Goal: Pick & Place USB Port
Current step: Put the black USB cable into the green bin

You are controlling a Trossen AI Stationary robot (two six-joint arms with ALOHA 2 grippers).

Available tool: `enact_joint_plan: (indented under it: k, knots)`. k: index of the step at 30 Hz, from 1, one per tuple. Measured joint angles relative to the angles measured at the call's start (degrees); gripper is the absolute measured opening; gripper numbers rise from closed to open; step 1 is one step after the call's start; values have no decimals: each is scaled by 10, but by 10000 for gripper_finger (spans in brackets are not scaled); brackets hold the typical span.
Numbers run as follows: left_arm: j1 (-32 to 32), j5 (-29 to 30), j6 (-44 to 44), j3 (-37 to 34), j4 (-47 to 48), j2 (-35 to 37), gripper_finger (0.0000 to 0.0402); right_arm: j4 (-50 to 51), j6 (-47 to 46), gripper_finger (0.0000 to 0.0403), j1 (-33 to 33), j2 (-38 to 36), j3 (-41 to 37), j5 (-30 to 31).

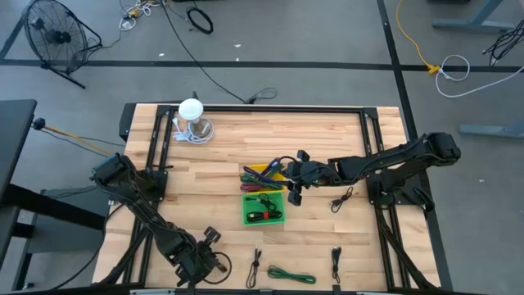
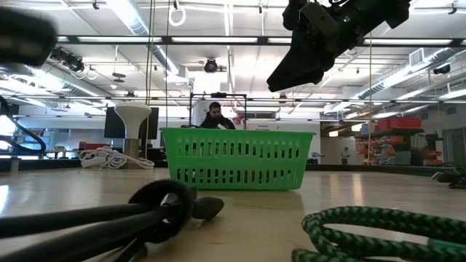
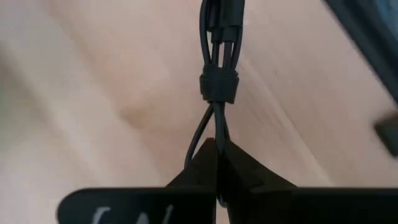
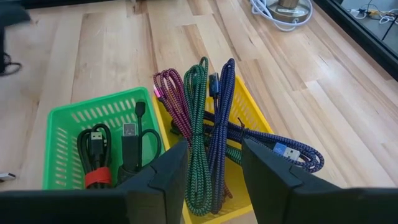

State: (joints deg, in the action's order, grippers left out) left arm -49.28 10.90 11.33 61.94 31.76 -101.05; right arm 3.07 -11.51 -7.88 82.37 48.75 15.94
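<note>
I am seeing the left gripper (image 3: pixel 216 163) pinching a bundled black USB cable (image 3: pixel 217 81) lying lengthwise away from its fingers, far end cropped, while the right gripper (image 4: pixel 212 180) is hovering spread over the baskets.

Pale wooden table (image 1: pixel 327 147), braided cables (image 4: pixel 205 124)

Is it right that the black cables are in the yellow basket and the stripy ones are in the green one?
No, it's the other way round. The right wrist view shows the black cables in the green basket, and the stripy cables in the yellow basket.
</note>
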Motion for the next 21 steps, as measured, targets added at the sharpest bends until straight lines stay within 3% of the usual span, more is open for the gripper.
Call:
enact_joint_plan:
  k: [4,9,12,15,21]
  knots:
    - [0,110,0,41,72,24,5,0,0,151,0,0,0,0]
    - [10,267,15,63,98,60,5,2,0,151,0,0,0,0]
    - [28,331,17,63,93,74,5,1,0,151,0,0,0,0]
    - [60,359,7,63,77,78,5,0,0,151,0,0,0,0]
    - [152,325,23,60,39,77,5,0,0,151,0,0,0,0]
